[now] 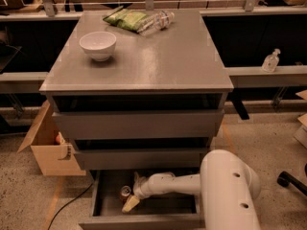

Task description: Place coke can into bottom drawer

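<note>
Your coke can (125, 192) sits inside the open bottom drawer (144, 221), in its left half, below the desk's front edge and nearer the front-left corner than the front-right. It appears to stand upright, silver top facing up and long axis vertical, though the drawer is dim and you cannot read its lettering. The gripper (132, 198) is down in the same drawer, just beside the can on its right. The claw is open, not gripping the can, but you cannot tell whether it touches the can at all. The white arm (225, 190) reaches in from the right, its thick rounded segment standing in front of the desk's front-right corner. Above the pulled-out drawer, the middle drawer (141, 158) and the top drawer (139, 123) each stand slightly out, with a dark gap over each. On the desk top (158, 63), a white bowl (98, 45) stands upright near the left edge, toward the back-left corner. A green packet (125, 18) lies along the back edge with a clear plastic bottle (156, 22) on its side touching it. An open cardboard box (48, 145) stands on the floor beside the desk's left side.
</note>
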{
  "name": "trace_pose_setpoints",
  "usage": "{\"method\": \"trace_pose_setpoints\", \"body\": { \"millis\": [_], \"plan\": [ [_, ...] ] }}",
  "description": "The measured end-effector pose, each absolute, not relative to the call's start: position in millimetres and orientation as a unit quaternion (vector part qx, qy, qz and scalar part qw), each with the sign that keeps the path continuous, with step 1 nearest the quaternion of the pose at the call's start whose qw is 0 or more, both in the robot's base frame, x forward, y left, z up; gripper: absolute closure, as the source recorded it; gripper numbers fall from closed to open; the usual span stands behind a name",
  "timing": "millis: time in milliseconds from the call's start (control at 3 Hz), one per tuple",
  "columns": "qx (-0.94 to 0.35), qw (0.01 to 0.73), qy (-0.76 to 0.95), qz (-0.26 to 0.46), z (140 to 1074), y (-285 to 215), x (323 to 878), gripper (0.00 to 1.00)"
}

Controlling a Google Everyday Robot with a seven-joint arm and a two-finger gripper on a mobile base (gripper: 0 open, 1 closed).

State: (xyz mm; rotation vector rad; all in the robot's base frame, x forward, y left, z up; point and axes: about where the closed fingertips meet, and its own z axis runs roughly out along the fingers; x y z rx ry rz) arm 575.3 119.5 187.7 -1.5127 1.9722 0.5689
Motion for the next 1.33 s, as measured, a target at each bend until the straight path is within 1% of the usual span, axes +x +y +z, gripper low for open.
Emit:
{"method": "trace_pose_setpoints", "body": {
  "millis": [333, 1000, 1333],
  "plan": [
    [-0.554, 0.306, 0.746, 0.206, 198, 106, 580, 0.0],
    [-0.493, 0.337, 0.781, 0.185, 223, 39, 579, 0.0],
    [-0.492, 0.34, 0.78, 0.185, 224, 40, 577, 0.0]
  ]
}}
